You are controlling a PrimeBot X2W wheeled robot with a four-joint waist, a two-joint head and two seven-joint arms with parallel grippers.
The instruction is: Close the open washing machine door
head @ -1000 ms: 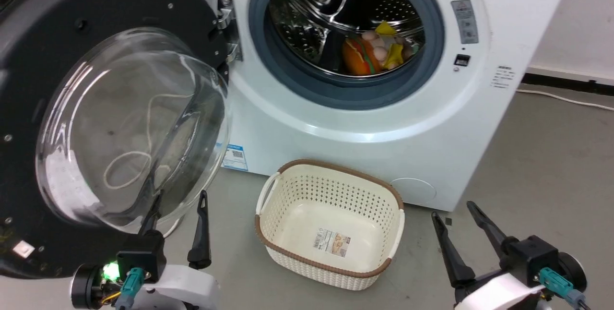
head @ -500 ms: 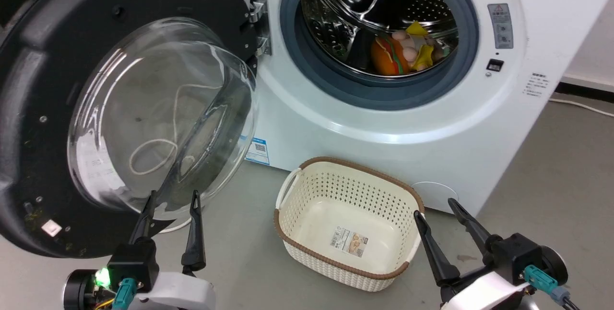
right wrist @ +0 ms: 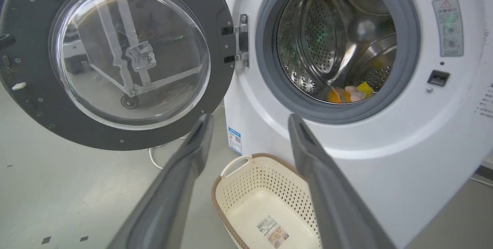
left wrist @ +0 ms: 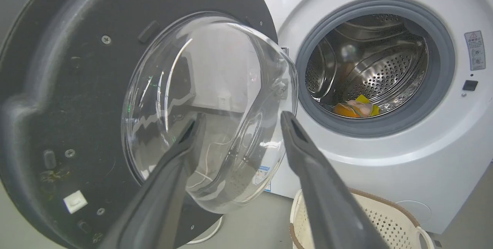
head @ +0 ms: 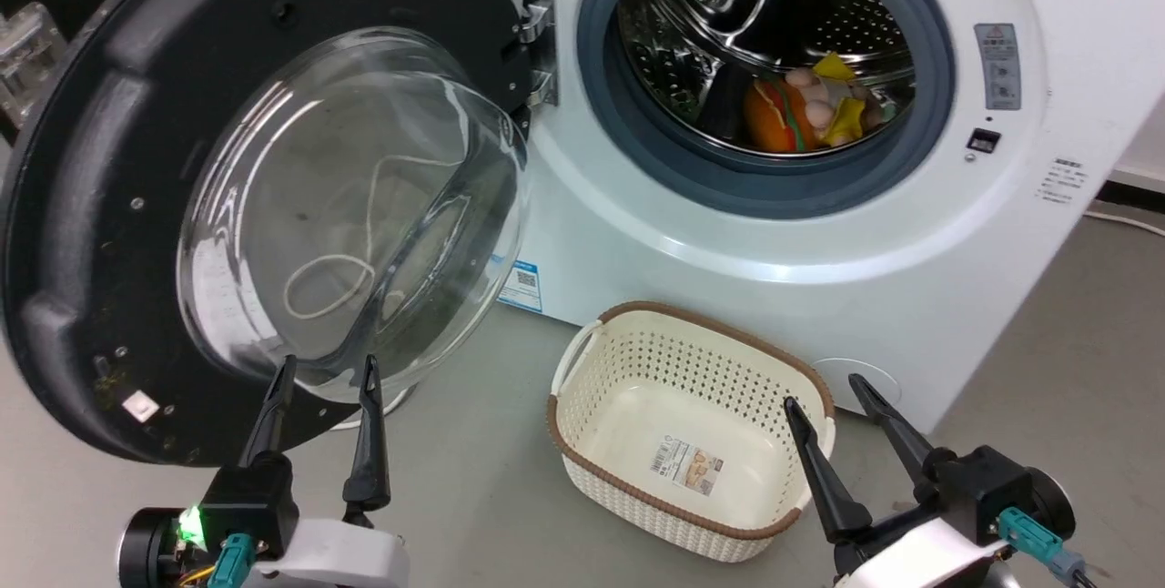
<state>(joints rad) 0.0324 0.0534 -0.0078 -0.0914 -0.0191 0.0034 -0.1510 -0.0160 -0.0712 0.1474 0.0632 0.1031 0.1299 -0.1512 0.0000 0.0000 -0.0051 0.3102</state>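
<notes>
The machine (head: 819, 297) stands with its port bare. The door (head: 109, 206) hangs wide open off the machine's left side on its hinge (head: 539, 42), glass bowl facing the robot. A basket (head: 628, 506) sits on the floor just before the machine, below the port. The left gripper (head: 328, 360) hovers before the machine's open door near the bowl's lower edge, jaws apart and empty. The right gripper (head: 824, 390) is low before the machine, beside the basket, jaws likewise spread. Toys (head: 801, 106) lie deep in the machine's drum.

Risk: a push on this inner face would force the door wider and strain the hinge. A jaw left in the gap could get pinched.

Since a second ago the head camera has turned. The door looks equally open.
</notes>
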